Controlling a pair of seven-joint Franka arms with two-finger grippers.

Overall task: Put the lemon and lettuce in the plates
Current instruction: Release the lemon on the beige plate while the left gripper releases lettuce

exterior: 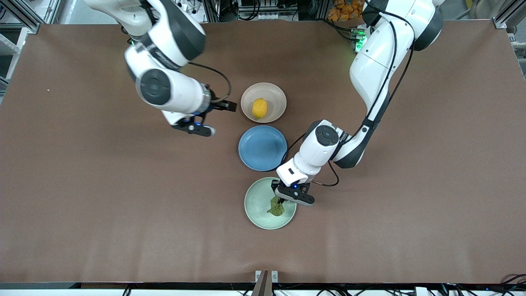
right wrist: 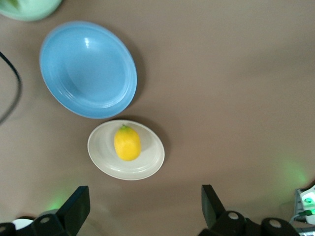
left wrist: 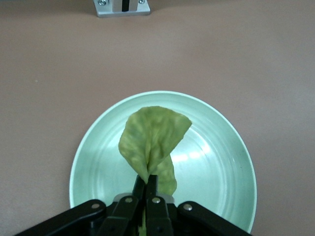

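Your left hand [exterior: 283, 200] is over the mint green plate [exterior: 255, 209], fingers [left wrist: 139, 189] pressed together on the stem end of the lettuce [exterior: 276, 208]. The leaf hangs from that pinch with its long axis running from the fingers toward the middle of the plate, its broad ruffled end spreading away from the hand; you cannot tell whether its lower edge touches the plate. The left arm reaches down from its base, forearm sloping toward the front camera and the wrist bent so the hand points down at the plate.

The lemon [exterior: 259, 108] lies in the beige-pink plate [exterior: 276, 94], which sits farthest from the front camera. Its long axis runs roughly toward and away from that camera, and the right wrist view shows a small greenish tip at one end.

The blue plate [exterior: 263, 148] sits between the other two, all three in a line.

Your right hand [exterior: 200, 128] hovers over bare bench [exterior: 102, 185] beside the beige-pink plate, toward the right arm's end, fingers [right wrist: 76, 209] spread apart and holding nothing.
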